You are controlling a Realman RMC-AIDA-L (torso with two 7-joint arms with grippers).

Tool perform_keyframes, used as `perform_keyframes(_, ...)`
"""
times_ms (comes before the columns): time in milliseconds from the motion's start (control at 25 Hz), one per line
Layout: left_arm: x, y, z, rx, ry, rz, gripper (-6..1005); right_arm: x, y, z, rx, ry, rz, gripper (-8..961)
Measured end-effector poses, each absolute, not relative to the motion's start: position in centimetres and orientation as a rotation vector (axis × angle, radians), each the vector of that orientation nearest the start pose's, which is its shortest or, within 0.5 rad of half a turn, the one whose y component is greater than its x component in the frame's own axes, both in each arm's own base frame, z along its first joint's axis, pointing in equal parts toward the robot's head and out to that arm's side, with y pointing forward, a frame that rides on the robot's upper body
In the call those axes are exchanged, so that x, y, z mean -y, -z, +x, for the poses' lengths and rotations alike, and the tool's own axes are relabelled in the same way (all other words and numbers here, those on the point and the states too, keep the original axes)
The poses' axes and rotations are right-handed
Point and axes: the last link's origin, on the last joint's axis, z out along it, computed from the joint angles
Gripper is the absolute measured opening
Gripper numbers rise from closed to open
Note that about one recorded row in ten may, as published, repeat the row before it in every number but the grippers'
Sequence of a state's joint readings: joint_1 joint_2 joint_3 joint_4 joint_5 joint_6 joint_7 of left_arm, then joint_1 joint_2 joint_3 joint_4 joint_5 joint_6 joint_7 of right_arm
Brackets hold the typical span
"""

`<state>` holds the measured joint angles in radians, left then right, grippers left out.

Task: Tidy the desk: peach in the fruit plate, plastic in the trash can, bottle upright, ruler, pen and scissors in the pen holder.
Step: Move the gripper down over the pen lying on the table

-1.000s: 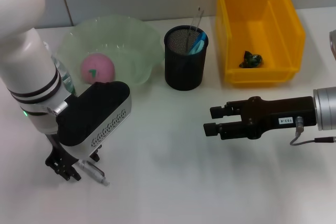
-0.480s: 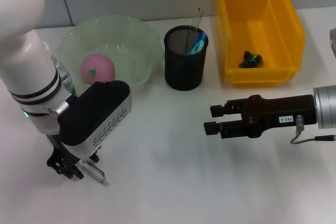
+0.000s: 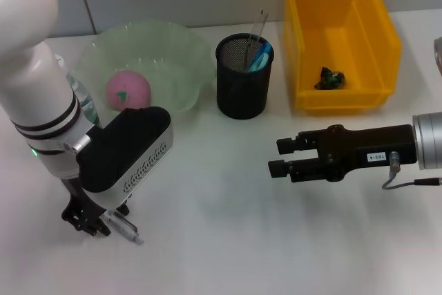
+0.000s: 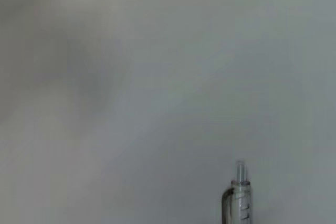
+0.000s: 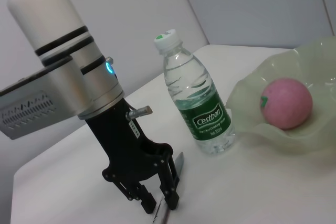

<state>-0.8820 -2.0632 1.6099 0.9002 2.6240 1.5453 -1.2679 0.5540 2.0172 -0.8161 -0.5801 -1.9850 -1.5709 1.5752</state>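
The left hand stands low over the near left of the white bench, its black fingers narrowed around the clear-barrelled pen, which lies flat on the surface with its push-button end poking out toward the robot; from these views it looks gripped, though whether the pads truly pinch it is hard to be sure. To do this step well, squeeze firmly near the pen's middle, lift straight up, then tip it upright before travelling to the black mesh pen holder. That cup already has a clear ruler and blue-handled scissors, so aim for the free gap. The clear plastic bottle with a green label stands upright just beside the left arm, near the pale green fruit plate holding the pink peach; swing clear of both. The right hand hovers mid-bench, well open and empty, before the yellow trash bin
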Motion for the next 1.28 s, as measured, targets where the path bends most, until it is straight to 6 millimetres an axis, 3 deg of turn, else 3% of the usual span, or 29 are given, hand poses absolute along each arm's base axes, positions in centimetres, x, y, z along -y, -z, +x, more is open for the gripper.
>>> perform_keyframes(640,-35.86,5.61,-18.47,-1.121,-1.123,-3.04,377,-32.62,0.53,26.42,-0.899,-0.643,-2.826,654)
perform_keyframes(1280,-35.86,5.64,-18.45,-1.126,-1.13,-3.038,300,-32.62,0.53,26.42,-0.899,-0.643,-2.826,653)
